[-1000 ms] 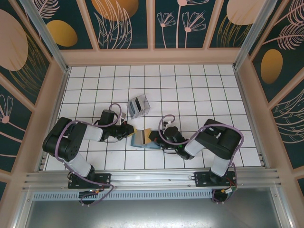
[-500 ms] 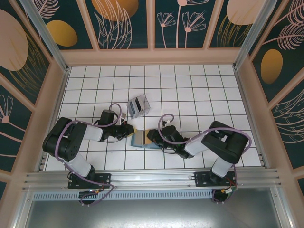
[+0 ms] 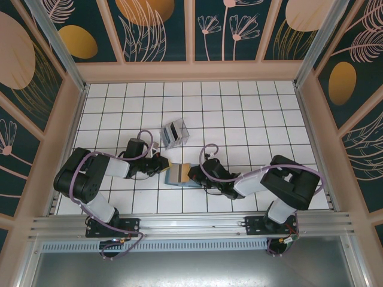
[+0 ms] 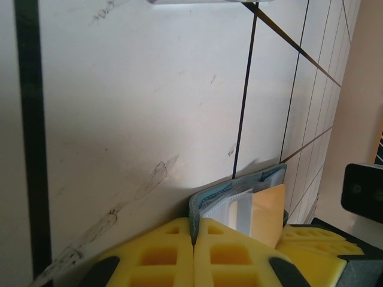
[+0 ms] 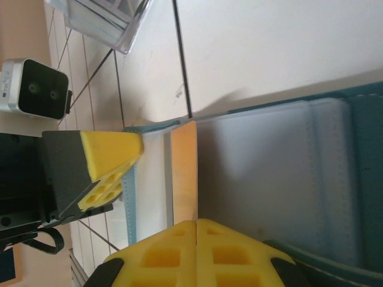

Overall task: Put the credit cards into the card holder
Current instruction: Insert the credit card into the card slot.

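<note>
White tiled floor (image 3: 251, 119), teal floral wall panels (image 3: 155, 30), a metal rail (image 3: 191, 224), possibly a clear plastic tray (image 5: 133, 30)

The counter (image 3: 239, 113) is a white surface ruled into square tiles by thin dark lines, with low peach-coloured walls on its far, left and right sides. Seen close from the left wrist, the counter (image 4: 137, 107) has a few dark scuff marks. Two things lie on it, near each other around the middle. The credit cards (image 3: 175, 134) sit farther back as a grey-silver cluster, packed in a clear tray (image 5: 102, 18). The card holder (image 3: 176, 175) lies nearer the front, teal and spread open with its pale inner pockets (image 5: 263, 173) facing up. An orange card (image 5: 184, 173) stands on edge in it.
</note>
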